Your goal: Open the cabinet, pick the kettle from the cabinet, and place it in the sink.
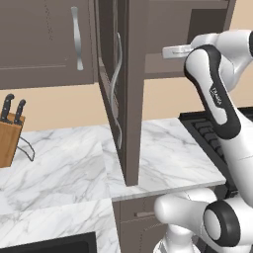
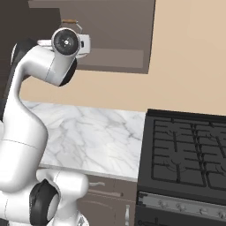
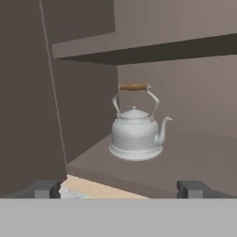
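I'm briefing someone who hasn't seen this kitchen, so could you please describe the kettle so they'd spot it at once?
Find the dark wall cabinet above the marble counter, the one whose door hangs open. On its lower shelf stands the kettle, alone. It is squat, rounded and silvery-white, with a brown arched handle and a short spout.

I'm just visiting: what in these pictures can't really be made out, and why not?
- Kettle, right base view: mostly hidden behind the robot's wrist; its handle and one side show.
- Sink, left base view: cut off by the bottom edge, so its inside is unseen.
- Gripper, hand view: its open finger tips are cut by the bottom band.
- Cabinet, hand view: upper shelf contents hidden by the shelf board.
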Controlling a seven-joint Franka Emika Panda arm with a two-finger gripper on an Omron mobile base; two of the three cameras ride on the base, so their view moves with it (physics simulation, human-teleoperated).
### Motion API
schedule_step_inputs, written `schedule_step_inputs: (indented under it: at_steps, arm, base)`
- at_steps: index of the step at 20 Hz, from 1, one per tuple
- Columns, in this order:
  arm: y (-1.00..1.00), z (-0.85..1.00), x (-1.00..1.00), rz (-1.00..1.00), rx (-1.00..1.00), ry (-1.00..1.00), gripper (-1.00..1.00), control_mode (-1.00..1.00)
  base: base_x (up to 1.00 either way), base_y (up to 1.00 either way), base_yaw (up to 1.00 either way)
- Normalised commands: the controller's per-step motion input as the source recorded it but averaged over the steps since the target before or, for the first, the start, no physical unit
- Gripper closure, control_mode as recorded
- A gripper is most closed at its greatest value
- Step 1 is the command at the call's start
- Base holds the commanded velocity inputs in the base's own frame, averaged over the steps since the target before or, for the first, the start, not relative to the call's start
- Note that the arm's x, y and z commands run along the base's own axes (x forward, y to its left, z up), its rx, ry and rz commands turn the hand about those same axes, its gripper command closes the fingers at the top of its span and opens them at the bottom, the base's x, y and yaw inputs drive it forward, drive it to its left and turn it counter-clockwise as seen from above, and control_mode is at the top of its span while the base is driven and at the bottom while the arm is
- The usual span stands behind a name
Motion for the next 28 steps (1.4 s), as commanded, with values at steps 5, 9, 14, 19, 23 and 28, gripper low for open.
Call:
schedule_step_inputs:
  at_steps: [5,9,14,19,23,28]
  arm:
    - [0.02,0.13,0.29,0.00,-0.01,-0.03,-1.00,-1.00]
    - [0.00,0.14,0.30,-0.01,0.00,0.00,-1.00,-1.00]
    - [0.00,0.11,0.24,-0.05,-0.03,0.00,-1.00,-1.00]
    - [0.06,0.05,0.25,-0.02,0.00,0.00,-1.00,-1.00]
    - [0.09,0.00,0.27,0.00,0.00,0.00,-1.00,-1.00]
    - [0.03,0.03,0.28,0.00,0.00,0.02,-1.00,-1.00]
  base:
    - [0.00,0.00,0.00]
    - [0.00,0.00,0.00]
    - [0.00,0.00,0.00]
    - [0.00,0.00,0.00]
    - [0.00,0.00,0.00]
    - [0.00,0.00,0.00]
